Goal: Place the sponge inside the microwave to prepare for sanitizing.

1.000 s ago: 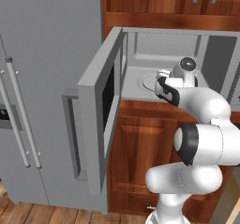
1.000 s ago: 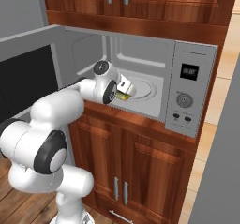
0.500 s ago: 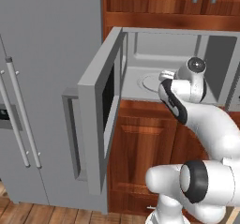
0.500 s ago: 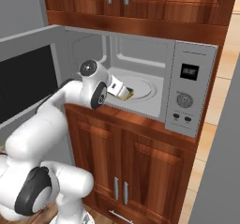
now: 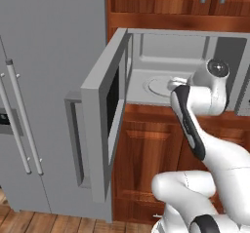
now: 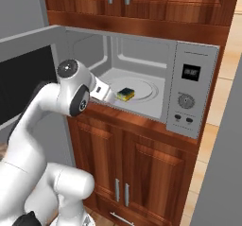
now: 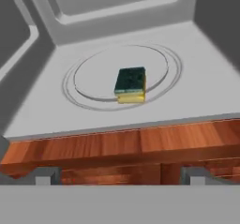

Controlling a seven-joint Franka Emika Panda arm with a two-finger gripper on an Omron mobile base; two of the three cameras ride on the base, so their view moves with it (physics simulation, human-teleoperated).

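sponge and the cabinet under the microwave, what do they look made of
Sponge: probably soft yellow foam topped with a coarse dark green scrub layer, matte and speckled. Cabinet: looks like reddish-brown wood with a slight sheen, judging by the visible grain and raised panels.

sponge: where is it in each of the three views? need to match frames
Left base view: hidden behind the arm; cannot place it.
Right base view: the sponge lies centre frame on the turntable's near-left part.
Hand view: sponge just above centre, green side up.
Shared landmark: the round turntable inside the microwave.
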